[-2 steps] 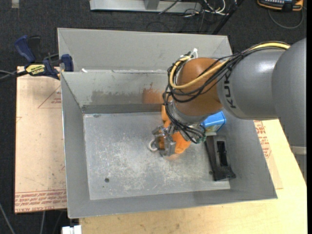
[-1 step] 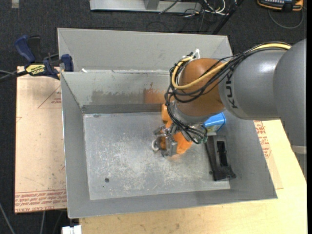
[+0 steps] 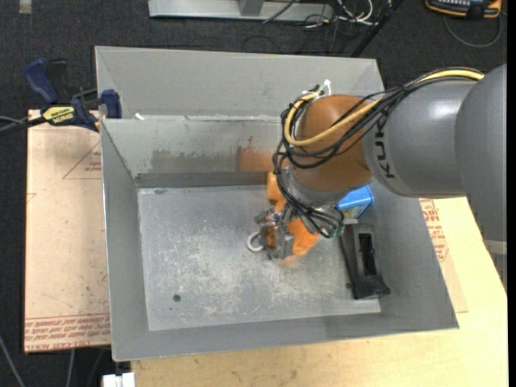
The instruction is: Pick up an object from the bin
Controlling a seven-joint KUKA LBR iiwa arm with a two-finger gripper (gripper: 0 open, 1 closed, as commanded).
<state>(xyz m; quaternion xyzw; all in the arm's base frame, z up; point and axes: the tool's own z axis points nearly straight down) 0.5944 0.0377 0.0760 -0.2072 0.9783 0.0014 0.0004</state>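
Item: small orange thing (image 3: 303, 239), blocky and partly hidden, lying on the bin floor just off centre toward 2 o'clock. It is the likeliest candidate for the pick, since it is the piece closest to the tool. Gripper (image 3: 272, 240): low over the floor at the orange thing's 9 o'clock edge, touching or overlapping it as seen from above. Whether it is apart, together or clamped on the piece cannot be told, because metal parts and wiring crowd the tip, so no hold is recorded. Blue thing (image 3: 355, 199): flat and box-like, at 2 o'clock from the orange piece and near it, part-covered by the wrist. Black thing (image 3: 364, 263): long and narrow, at 4 o'clock, lying lengthwise beside the right-hand wall and apart from the orange piece. It is judged harder to grasp there, the sloping wall leaving little room on one side. Bin (image 3: 201, 297): grey metal with sloped walls, scuffed floor bare from 6 to 10 o'clock. Arm (image 3: 439, 135): grey, entering from 3 o'clock, with an orange cover (image 3: 330, 127) at the wrist and looped cables (image 3: 300, 139), angled steeply down so the tool meets the floor near upright.
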